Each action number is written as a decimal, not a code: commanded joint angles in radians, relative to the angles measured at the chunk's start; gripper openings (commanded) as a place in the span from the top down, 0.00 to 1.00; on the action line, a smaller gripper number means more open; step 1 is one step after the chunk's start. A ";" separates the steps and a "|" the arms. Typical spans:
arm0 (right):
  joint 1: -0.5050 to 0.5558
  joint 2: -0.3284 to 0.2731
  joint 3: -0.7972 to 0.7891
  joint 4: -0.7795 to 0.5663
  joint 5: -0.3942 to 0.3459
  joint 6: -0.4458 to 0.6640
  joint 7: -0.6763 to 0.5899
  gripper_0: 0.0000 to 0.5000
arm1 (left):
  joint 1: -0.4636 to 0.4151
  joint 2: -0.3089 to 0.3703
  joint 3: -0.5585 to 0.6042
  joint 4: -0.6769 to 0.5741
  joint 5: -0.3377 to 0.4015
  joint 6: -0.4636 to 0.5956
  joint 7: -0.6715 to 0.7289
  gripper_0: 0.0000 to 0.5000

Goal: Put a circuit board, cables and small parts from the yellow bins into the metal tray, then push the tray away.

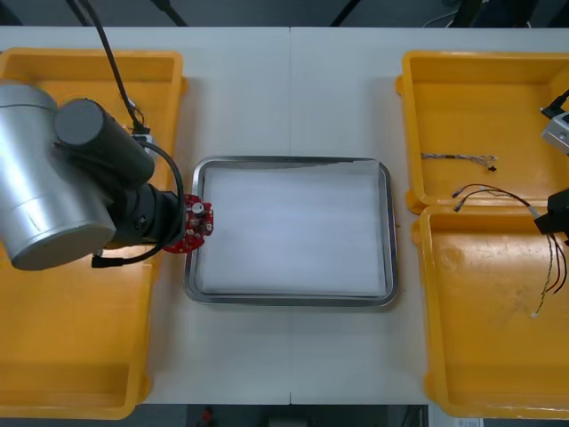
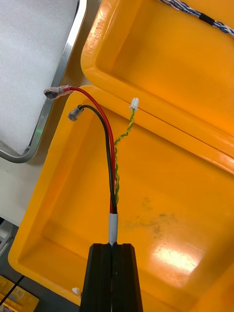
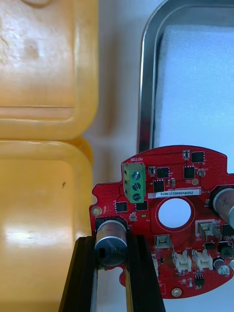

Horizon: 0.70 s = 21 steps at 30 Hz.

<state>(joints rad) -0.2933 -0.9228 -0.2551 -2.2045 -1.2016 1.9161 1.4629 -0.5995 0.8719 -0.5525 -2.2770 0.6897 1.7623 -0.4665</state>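
SURFACE: light table (image 1: 293, 98) with a centre seam, dark room past the frame's top edge | LEFT: left gripper (image 3: 113, 241) pinches the round red circuit board (image 3: 151, 214) by its silver cylinder (image 3: 111, 229), over the left rim of the metal tray (image 1: 388, 231), centre-left of the front view | TEXT: "MOTOR" by the green terminal block (image 3: 135, 183) | RIGHT: right gripper (image 2: 113, 248) pinches the red, black and yellow-green cable bundle (image 2: 113, 185), above the lower-right yellow bin (image 1: 480, 356)

Electronics workshop (yellow bins (image 1: 480, 98), metal tray (image 1: 289, 161), cables (image 2: 114, 190)).

Four yellow bins (image 1: 480, 311), one metal tray (image 1: 388, 231), one round red circuit board (image 1: 197, 222), two cables (image 1: 458, 157)
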 commanded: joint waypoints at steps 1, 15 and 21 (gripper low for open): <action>-0.024 0.007 0.005 -0.023 0.002 0.004 -0.015 1.00 | -0.039 -0.085 -0.073 0.001 -0.084 0.023 0.077 1.00; -0.024 0.007 0.005 -0.023 0.002 0.004 -0.015 1.00 | -0.039 -0.261 -0.213 0.125 -0.292 0.040 0.103 1.00; -0.024 0.007 0.005 -0.023 0.002 0.004 -0.015 1.00 | -0.039 -0.280 -0.230 0.148 -0.298 0.040 0.100 1.00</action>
<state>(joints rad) -0.2933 -0.9221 -0.2551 -2.2045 -1.2016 1.9161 1.4629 -0.5998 0.6112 -0.7586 -2.1258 0.4072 1.7931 -0.3965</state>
